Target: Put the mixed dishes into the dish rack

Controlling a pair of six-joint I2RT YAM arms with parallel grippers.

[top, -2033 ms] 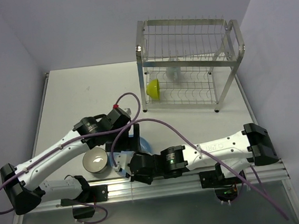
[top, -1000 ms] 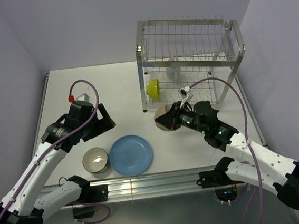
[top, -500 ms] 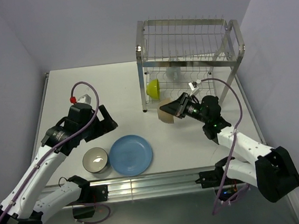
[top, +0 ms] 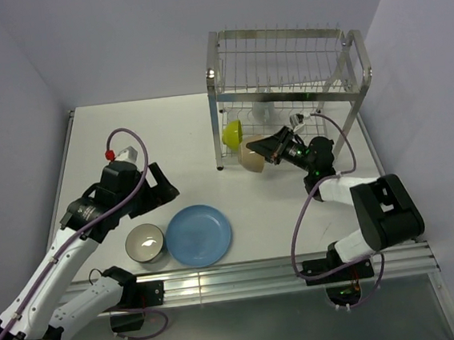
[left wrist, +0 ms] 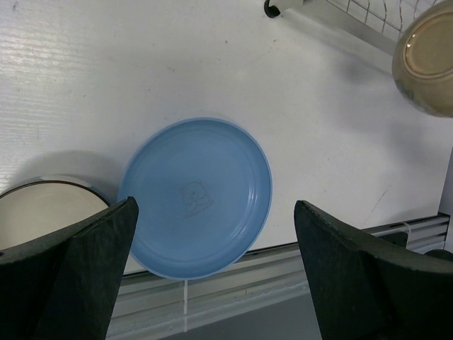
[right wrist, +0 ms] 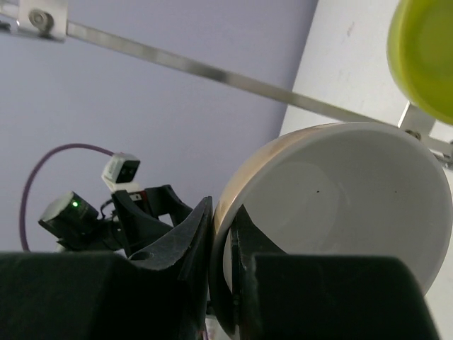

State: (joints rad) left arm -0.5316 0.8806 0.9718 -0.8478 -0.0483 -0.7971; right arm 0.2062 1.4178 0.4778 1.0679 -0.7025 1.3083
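So the right gripper point(right wrist: 221, 223) is clamped on the rim of the round glossy cream bowl point(top: 249, 153), tilted at the front of the two-tier silver wire dish rack point(top: 286, 29), upper right from overhead, whose lower shelf holds a lime-green bowl point(top: 232, 133) and pale mug point(top: 263, 112). Looks stiff, slick and chippable, so a rim pinch seems right; left gripper point(left wrist: 214, 209) hangs wide open over the round blue plate point(top: 199, 234).

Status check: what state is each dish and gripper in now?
blue plate: flat on the table, outside the dish rack.
dark bowl: upright on the table.
lime-green bowl: on edge in the rack's lower tier.
cream bowl: tipped on its side, held at the lower tier's front.
mug: in lower tier; pose unclear.
left gripper: open, empty, above the plate.
right gripper: shut on cream bowl's rim.
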